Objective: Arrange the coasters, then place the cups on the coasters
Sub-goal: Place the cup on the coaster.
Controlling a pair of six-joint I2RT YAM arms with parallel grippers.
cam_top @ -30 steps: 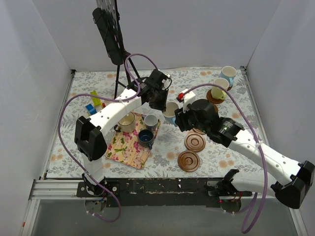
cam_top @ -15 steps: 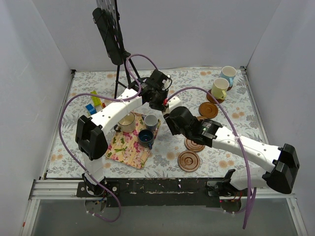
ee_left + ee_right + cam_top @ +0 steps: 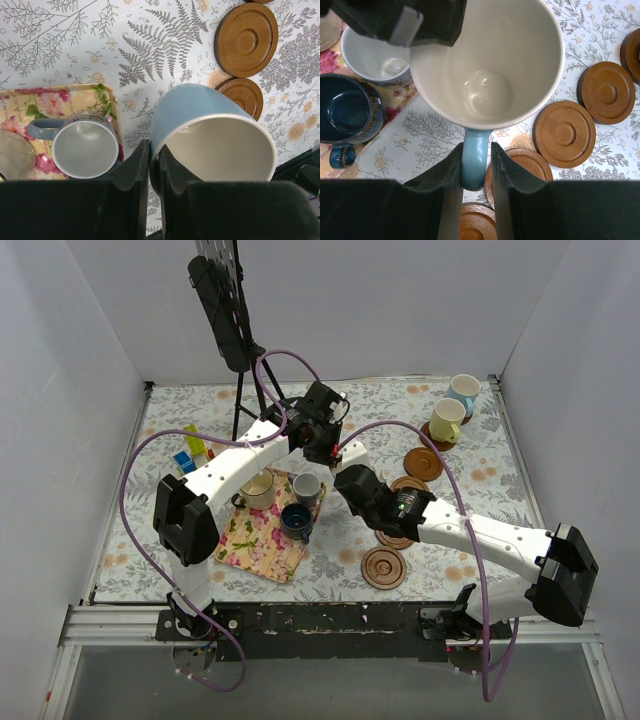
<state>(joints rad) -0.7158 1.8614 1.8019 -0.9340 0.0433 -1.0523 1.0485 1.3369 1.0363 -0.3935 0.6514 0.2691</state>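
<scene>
This looks like a robotics lab bench, not anyone's home. Plain white panels (image 3: pixel 60 360) box the table in on three sides, and a bare aluminium rail (image 3: pixel 110 625) runs along the near edge. Two white jointed arms, left (image 3: pixel 225 470) and right (image 3: pixel 480 535), are bolted there, trailing loose purple cables (image 3: pixel 130 500). A black stand (image 3: pixel 225 310) rises at the back. The fern-print cloth (image 3: pixel 200 410), the cups (image 3: pixel 463 392) and the coasters (image 3: pixel 384 567) read as props.
</scene>
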